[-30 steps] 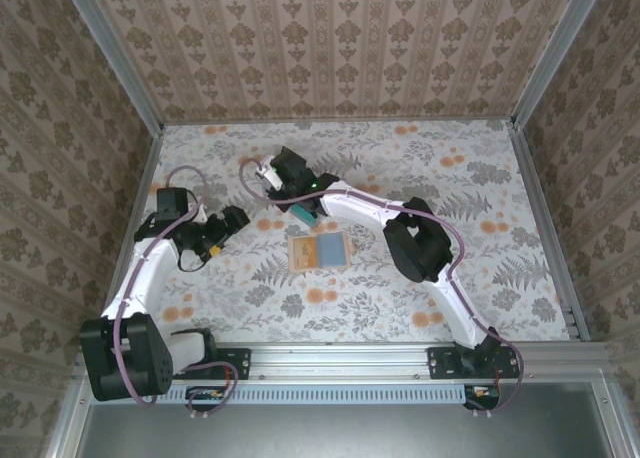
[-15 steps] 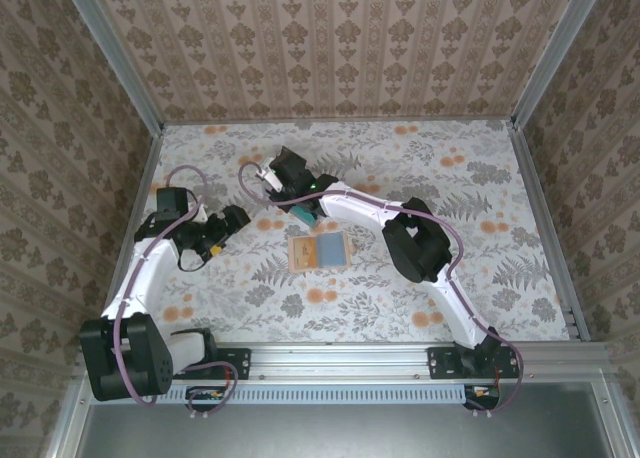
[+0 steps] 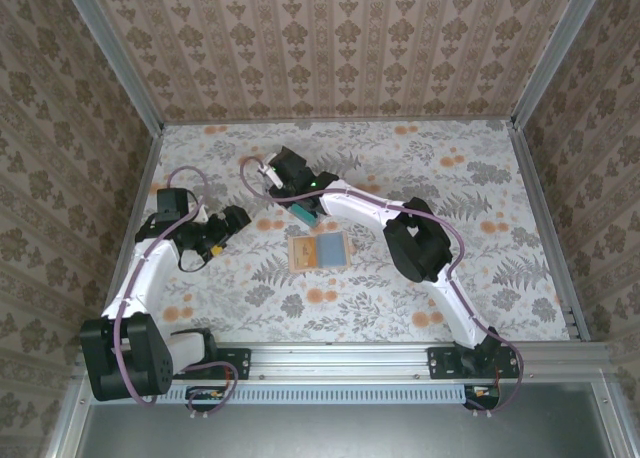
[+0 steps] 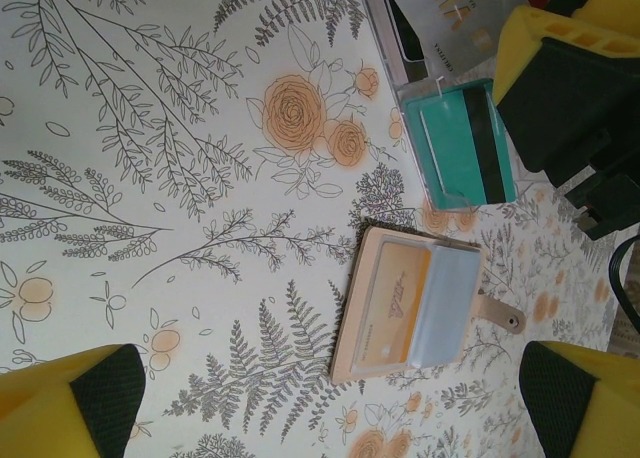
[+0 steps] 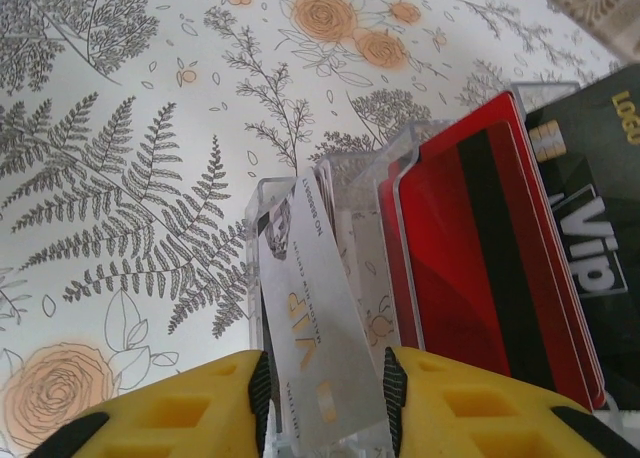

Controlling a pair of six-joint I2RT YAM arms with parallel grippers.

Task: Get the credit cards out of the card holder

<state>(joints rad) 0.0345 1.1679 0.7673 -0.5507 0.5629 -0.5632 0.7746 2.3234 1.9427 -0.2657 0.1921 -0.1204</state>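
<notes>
The tan card holder [image 3: 319,250] lies open on the flowered table. In the left wrist view the card holder [image 4: 372,278] shows an orange-yellow credit card [image 4: 395,303] tucked in beside its blue-grey pocket [image 4: 445,313]. My left gripper [image 4: 330,403] is open, hovering to the left of the holder with nothing between its fingers. My right gripper [image 5: 325,378] is opening around a silver credit card [image 5: 312,313] marked VIP. That card's far end is at the front slot of the clear stand [image 5: 262,200]. From above, the right gripper [image 3: 277,171] is over the stand, beyond the holder.
The clear tiered stand [image 4: 385,23] holds a red-and-black card [image 5: 470,258], a black VIP card [image 5: 590,208] and a teal card [image 4: 465,143]. The right arm [image 3: 370,210] stretches across the table's middle. Metal rails and papered walls close in the table.
The right gripper with the silver card has edged a touch toward the far left over the stand. The left arm and the card holder have stayed put.
</notes>
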